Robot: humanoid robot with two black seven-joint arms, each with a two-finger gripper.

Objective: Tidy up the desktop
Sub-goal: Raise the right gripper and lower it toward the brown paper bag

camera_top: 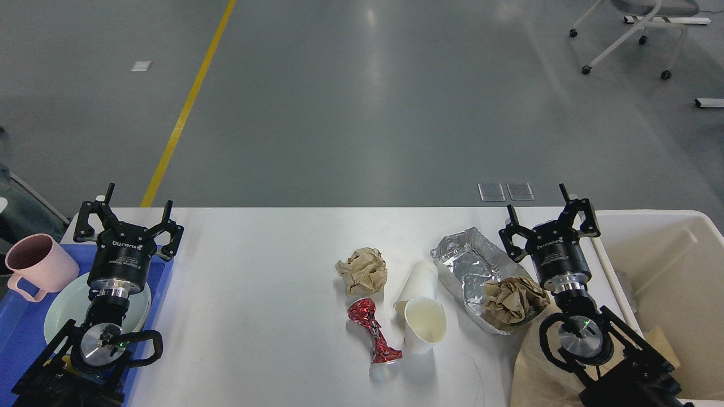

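The white desktop (260, 282) carries litter in its middle and right: a brown paper ball (362, 270), a crushed red can (374, 333), two white paper cups (423, 316) lying together, and a crumpled foil tray (466, 263) holding a second brown paper wad (513, 299). My right gripper (548, 217) hovers open and empty just right of the foil tray, near the table's right edge. My left gripper (129, 216) stands open and empty at the far left, above the blue tray.
A blue tray (22, 333) at the left holds a pink mug (37, 271) and a pale green plate (65, 308). A cream bin (662, 226) stands off the right edge. Brown paper (531, 373) lies at the front right.
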